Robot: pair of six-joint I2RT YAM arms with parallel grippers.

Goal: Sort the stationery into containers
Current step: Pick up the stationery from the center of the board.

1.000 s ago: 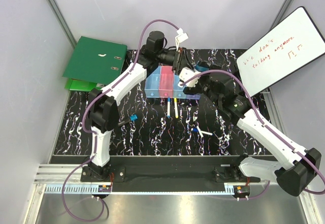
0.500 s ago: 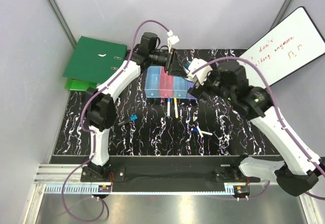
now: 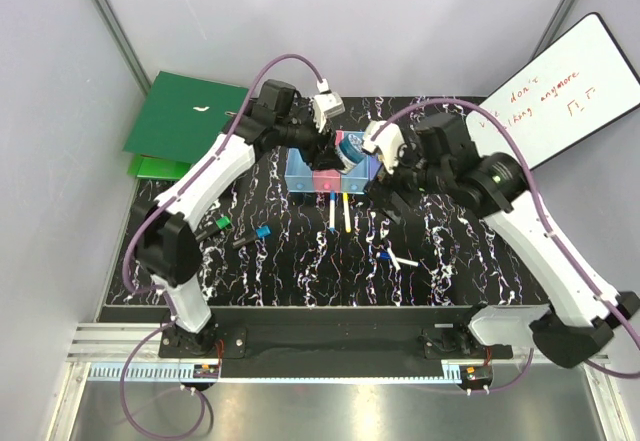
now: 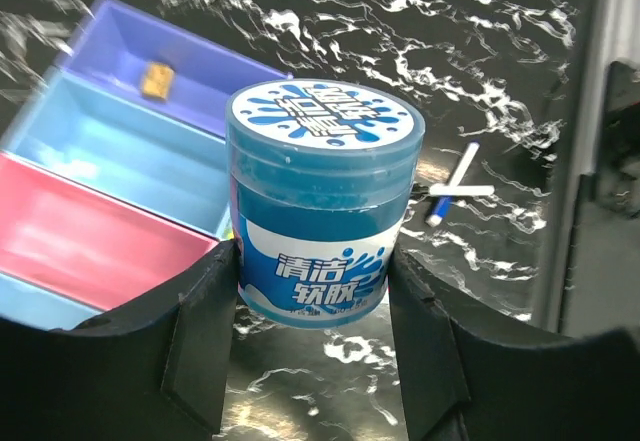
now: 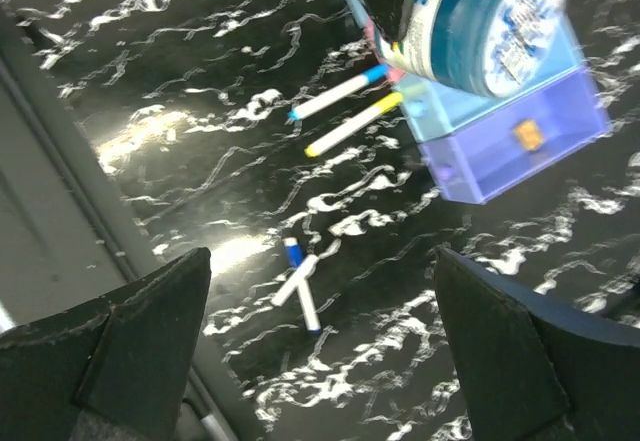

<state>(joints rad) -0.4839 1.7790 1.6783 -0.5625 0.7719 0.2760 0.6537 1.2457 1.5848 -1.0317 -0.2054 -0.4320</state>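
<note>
My left gripper (image 4: 310, 361) is shut on a round blue jar (image 4: 320, 211) with a blue-white lid. It holds the jar (image 3: 348, 151) in the air over the row of containers (image 3: 312, 173). In the left wrist view the violet bin (image 4: 120, 36) holds a small tan piece (image 4: 155, 79), and the light blue bin (image 4: 110, 141) and pink bin (image 4: 90, 231) look empty. My right gripper (image 5: 320, 361) stands open above the table, right of the bins (image 3: 388, 193). Below it lie a white stick crossed with a blue-tipped pen (image 5: 300, 283). A blue-tipped pen (image 3: 331, 209) and a yellow pen (image 3: 346, 211) lie in front of the bins.
A small blue piece (image 3: 262, 232), a black marker (image 3: 240, 243) and a green-black marker (image 3: 212, 226) lie at the left of the mat. The green ring binder (image 3: 190, 116) sits at the back left and the whiteboard (image 3: 555, 101) at the back right.
My left gripper has swung nearer and lower, carrying the jar over the bins. My right arm has moved toward the front, jaws wide the whole time.
</note>
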